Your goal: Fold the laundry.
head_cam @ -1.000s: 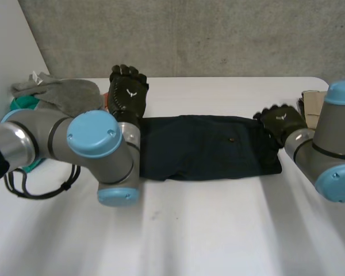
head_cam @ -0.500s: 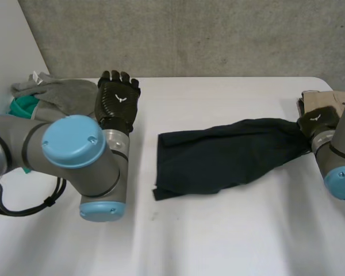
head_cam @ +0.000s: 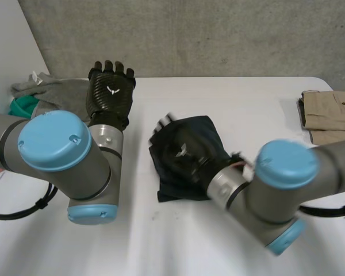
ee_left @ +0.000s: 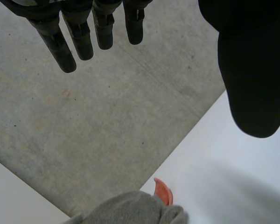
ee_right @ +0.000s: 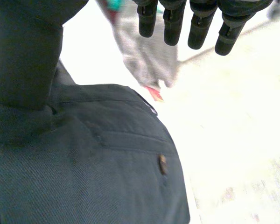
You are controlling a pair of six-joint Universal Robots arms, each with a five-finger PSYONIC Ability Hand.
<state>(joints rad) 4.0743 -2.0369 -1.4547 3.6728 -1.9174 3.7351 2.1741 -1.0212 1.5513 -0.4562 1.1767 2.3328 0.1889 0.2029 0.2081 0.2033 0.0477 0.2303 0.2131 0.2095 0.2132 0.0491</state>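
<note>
The right hand point(head_cam: 181, 150) lies with its palm down over the dark blue trousers point(head_cam: 214, 133), which make a folded bundle on the white table point(head_cam: 247, 98). In the right wrist view its fingers point(ee_right: 172, 23) are straight and spread, and its thumb point(ee_right: 28, 51) stands apart over the cloth. The hand is released and grasps nothing. Under its palm the trousers show a sewn pocket point(ee_right: 130, 140) with one small brown button point(ee_right: 162, 164). Beyond its fingertips are a grey garment point(ee_right: 149, 56) and a small orange-red piece point(ee_right: 154, 93) at that garment's edge.

The left hand point(head_cam: 109, 95) is raised, well apart from the trousers and just beside the grey garment. Its fingers point(ee_left: 81, 37) are straight and its thumb point(ee_left: 252, 70) is wide to the side, so it is released too and holds nothing. Under its palm the left wrist view shows the grey concrete wall point(ee_left: 84, 130), the edge of the table, the grey garment and the orange-red piece.

On the back of each hand is a small white emblem point(head_cam: 112, 89), a shape rather than letters.

A teal cloth point(head_cam: 23, 106) lies beside the grey garment, on the side away from the left hand. Folded beige trousers point(head_cam: 328, 112) lie far from both hands, behind the right arm point(head_cam: 287, 167).
</note>
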